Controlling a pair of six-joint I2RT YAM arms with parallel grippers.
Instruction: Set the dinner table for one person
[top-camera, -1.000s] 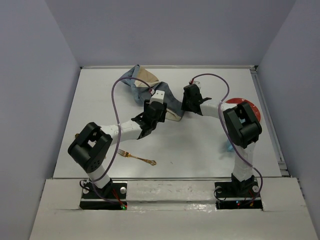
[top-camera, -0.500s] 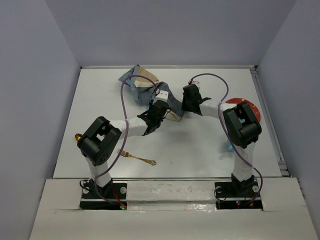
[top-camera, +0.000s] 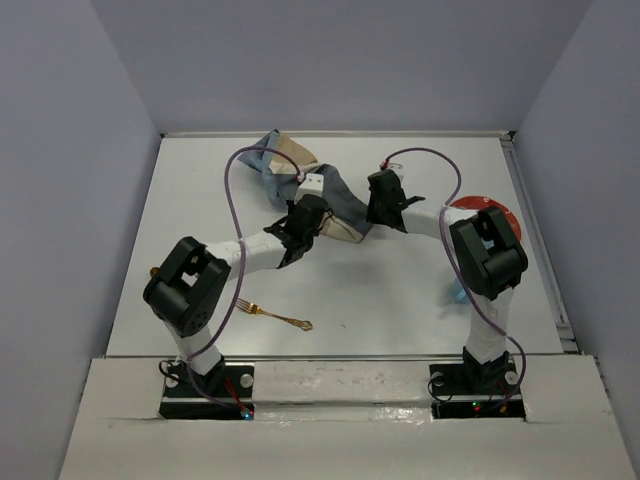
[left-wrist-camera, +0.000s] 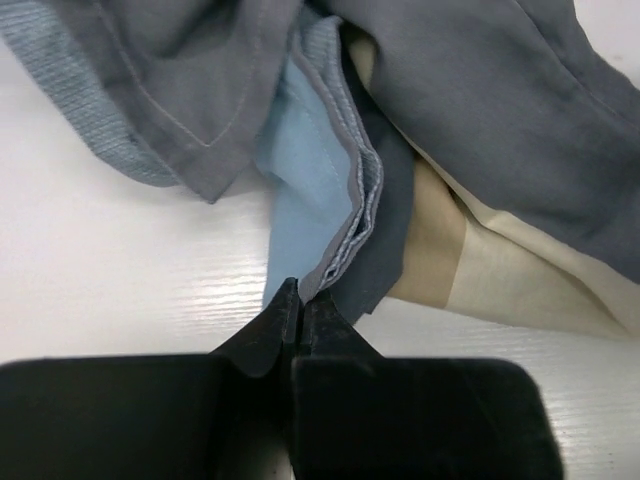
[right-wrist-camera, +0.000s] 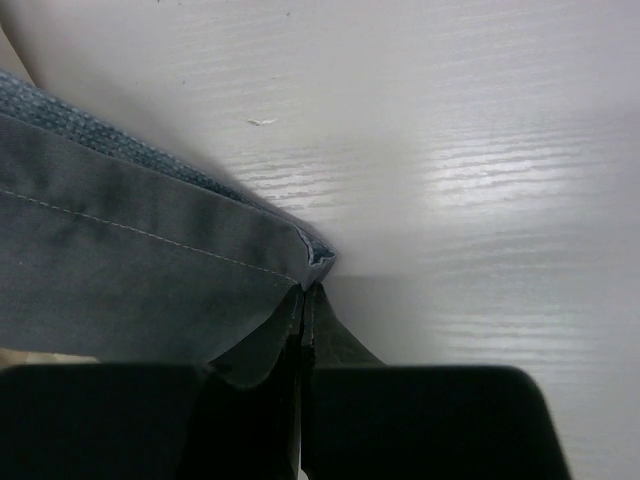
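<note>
Grey walls closed in the white tabletop (top-camera: 400, 300), which spread from the arm bases to the far wall; a crumpled blue, grey and beige placemat (top-camera: 338, 195) lay heaped at its far middle; the left pincer (left-wrist-camera: 300, 292) was pressed shut over its folded light-blue edge; the right pincer (right-wrist-camera: 305, 295) pinched a grey corner. Near the left base lay a gold fork (top-camera: 275, 316); a red plate (top-camera: 512, 222) showed behind the right arm

Both arms (top-camera: 250, 255) reach inward, left claw (left-wrist-camera: 298, 298) and right claw (right-wrist-camera: 304, 298) clamped shut.
</note>
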